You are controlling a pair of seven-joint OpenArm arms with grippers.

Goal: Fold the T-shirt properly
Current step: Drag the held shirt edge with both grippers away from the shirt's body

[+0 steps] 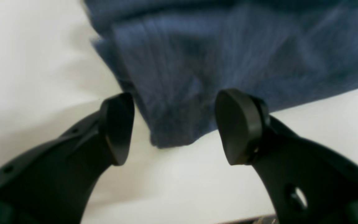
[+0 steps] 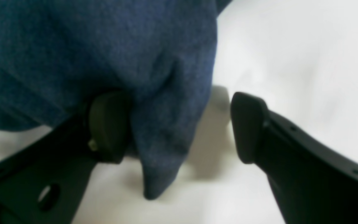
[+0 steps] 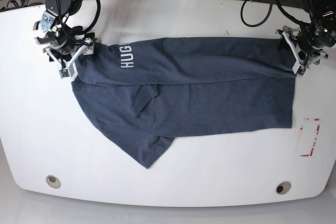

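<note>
the t-shirt [image 3: 199,93] lies spread across the white table [image 3: 173,182], stretched lengthwise between the two grippers, with one long edge folded over along the far side and white lettering near the right arm's end. a loose sleeve trails off toward the near edge of the table.

over to the right gripper [image 2: 179,124]: its fingers [image 2: 250,127] stand wide apart, nothing clamped. a bunched point of the blue cloth hangs down in the gap between them, pressed against the inner face of one finger and well clear of the other. cloth drapes over the top of that nearer finger too. white letters show at the far side of the same finger.

now the left gripper [image 1: 174,127]: released as well, fingers [image 1: 238,127] spread. a corner of the shirt's edge sits in the gap between the tips, touching neither one as far as the blurred wrist view lets me tell. the rest of the fabric runs away beyond the fingertips, bare table lying under and behind them.

a red-marked paper [image 3: 311,137] lies beside the shirt's edge, nearer than the left gripper.
</note>
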